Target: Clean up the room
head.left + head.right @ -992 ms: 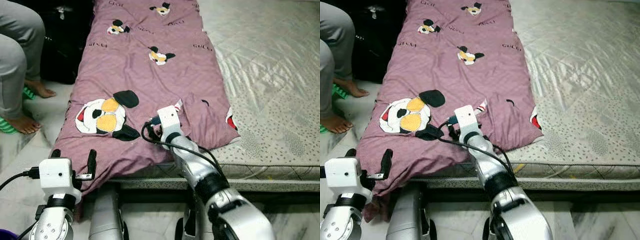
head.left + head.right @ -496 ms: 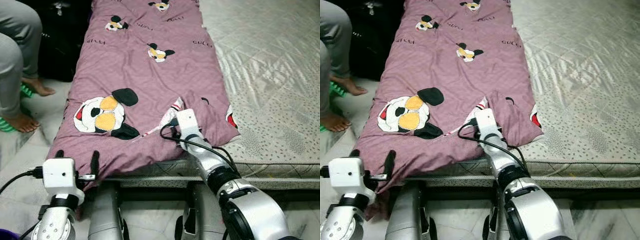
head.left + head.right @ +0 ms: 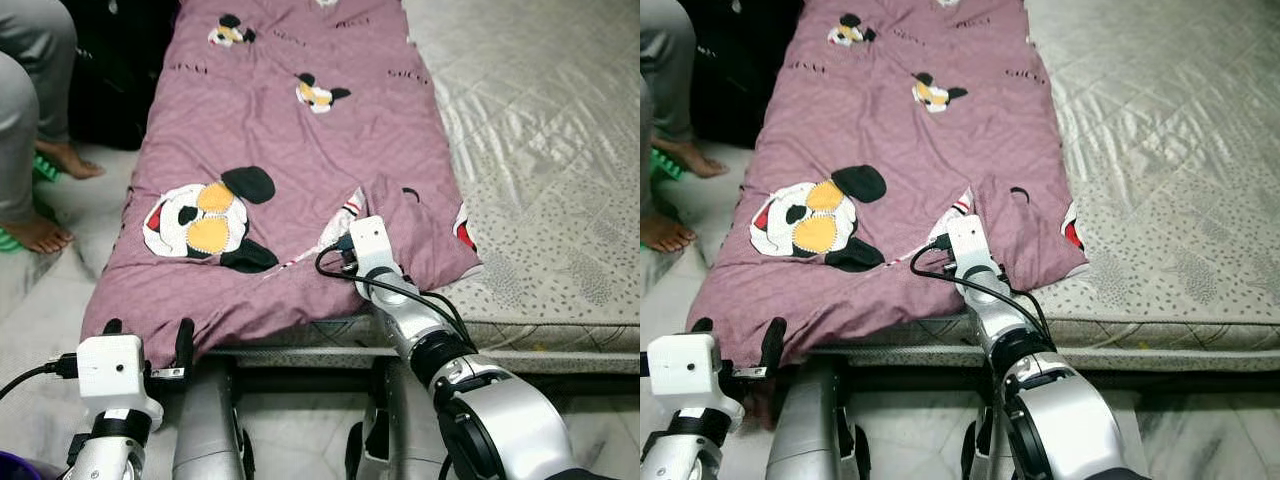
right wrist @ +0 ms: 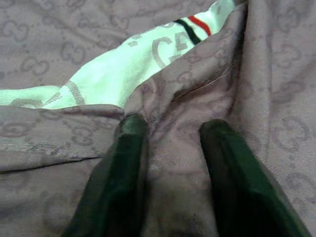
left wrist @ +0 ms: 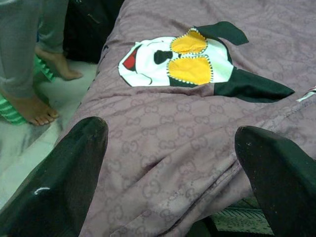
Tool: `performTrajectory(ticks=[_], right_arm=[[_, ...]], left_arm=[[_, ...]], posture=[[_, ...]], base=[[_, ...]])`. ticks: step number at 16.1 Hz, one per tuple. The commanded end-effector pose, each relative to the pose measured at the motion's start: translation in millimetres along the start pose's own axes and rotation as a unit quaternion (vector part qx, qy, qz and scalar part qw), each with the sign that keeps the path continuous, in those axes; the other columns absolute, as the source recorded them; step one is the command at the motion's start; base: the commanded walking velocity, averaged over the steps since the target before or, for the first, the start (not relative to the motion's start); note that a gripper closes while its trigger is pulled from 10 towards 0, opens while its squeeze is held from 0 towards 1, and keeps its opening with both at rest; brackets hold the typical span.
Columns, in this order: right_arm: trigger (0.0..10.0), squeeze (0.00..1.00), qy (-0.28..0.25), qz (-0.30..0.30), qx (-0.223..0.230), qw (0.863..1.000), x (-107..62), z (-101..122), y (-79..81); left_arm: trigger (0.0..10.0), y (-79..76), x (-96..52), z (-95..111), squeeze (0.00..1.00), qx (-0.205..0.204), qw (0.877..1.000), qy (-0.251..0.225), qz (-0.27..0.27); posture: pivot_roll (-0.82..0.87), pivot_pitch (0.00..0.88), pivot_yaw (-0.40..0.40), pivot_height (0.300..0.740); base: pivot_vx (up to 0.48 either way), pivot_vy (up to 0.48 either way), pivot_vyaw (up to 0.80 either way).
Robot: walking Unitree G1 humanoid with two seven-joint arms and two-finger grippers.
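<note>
right gripper: fingers a little apart, pressed down on a fold of the blanket, a ridge of cloth between them, not pinching it yet I think
left gripper: spread wide, hovering at the near hanging edge
blanket: mauve monogram print, cartoon mouse patches, spread along the left side of the mattress, near end bunched and drooping over the edge
handling: soft, light, floppy, probably slides easily, so grab a corner or a thick fold
person's feet: on the floor, left of the bed
</note>
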State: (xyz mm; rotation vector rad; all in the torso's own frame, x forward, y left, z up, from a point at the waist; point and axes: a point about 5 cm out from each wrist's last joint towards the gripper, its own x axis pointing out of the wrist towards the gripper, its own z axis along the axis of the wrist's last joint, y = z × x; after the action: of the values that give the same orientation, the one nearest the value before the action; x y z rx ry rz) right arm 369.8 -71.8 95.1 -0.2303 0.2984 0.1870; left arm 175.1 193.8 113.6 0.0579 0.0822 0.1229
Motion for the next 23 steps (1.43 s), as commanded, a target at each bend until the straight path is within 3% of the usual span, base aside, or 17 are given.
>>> performTrajectory(ticks=[1,5,8,10,11,13,15,18,19,23], right_arm=[[0.0,0.0,0.03,-0.002,0.008,1.0,-2.9,-18.2,-2.2],[0.0,0.0,0.033,-0.003,0.041,0.999,-4.6,-25.2,-8.1],[0.0,0.0,0.007,-0.007,0.101,0.995,-4.1,-19.7,-17.3],[0.0,0.0,-0.02,-0.007,0.123,0.992,-4.7,-15.8,-27.7],[0.0,0.0,-0.059,-0.002,0.154,0.986,-8.1,-13.4,-43.6],[0.0,0.0,-0.078,0.001,0.169,0.982,-11.6,-14.7,-52.0],[0.0,0.0,-0.123,0.015,0.18,0.976,-32.7,-27.3,-76.6],[0.0,0.0,-0.148,0.025,0.185,0.971,-73.7,-49.2,-96.1],[0.0,0.0,-0.147,0.029,0.187,0.971,-80.3,-53.1,-96.4],[0.0,0.0,-0.1,0.057,0.181,0.977,-146.6,-85.9,-82.1]], left_arm=[[10.0,0.6,-4.5,-1.4,0.0,0.0,1.0,0.01,0.001],[10.0,0.5,-4.1,-1.2,0.0,-0.001,1.0,0.014,0.001],[10.0,1.7,-3.1,0.5,0.0,-0.001,1.0,0.01,0.004],[10.0,2.5,-2.5,1.5,0.0,0.0,1.0,0.008,0.007],[10.0,3.2,-1.5,1.6,0.0,0.0,1.0,0.008,0.008],[10.0,3.8,-0.9,1.5,0.0,0.0,1.0,0.008,0.009],[10.0,5.8,1.3,0.5,0.0,-0.002,1.0,0.009,0.01],[10.0,6.8,5.7,-0.1,0.0,-0.002,1.0,0.008,0.006],[10.0,6.5,6.6,-0.1,0.0,-0.002,1.0,0.008,0.004],[10.0,4.2,16.7,1.0,0.0,-0.002,1.0,0.002,-0.012]], posture=[[0.18,0.278,-0.066,0.547],[0.18,0.286,-0.066,0.547],[0.18,0.287,-0.065,0.547],[0.18,0.287,-0.064,0.547],[0.17,0.284,-0.062,0.547],[0.17,0.284,-0.062,0.547],[0.14,0.276,-0.051,0.547],[0.12,0.263,-0.033,0.547],[0.12,0.261,-0.032,0.547],[0.09,0.236,-0.013,0.547]], base=[[0.0,0.0,0.0],[0.0,0.0,0.0],[0.0,0.0,0.0],[0.0,0.0,0.0],[0.0,0.0,0.0],[0.0,0.0,0.0],[0.0,0.0,0.0],[0.0,0.0,0.0],[0.0,0.0,0.0],[0.0,0.0,0.0]])
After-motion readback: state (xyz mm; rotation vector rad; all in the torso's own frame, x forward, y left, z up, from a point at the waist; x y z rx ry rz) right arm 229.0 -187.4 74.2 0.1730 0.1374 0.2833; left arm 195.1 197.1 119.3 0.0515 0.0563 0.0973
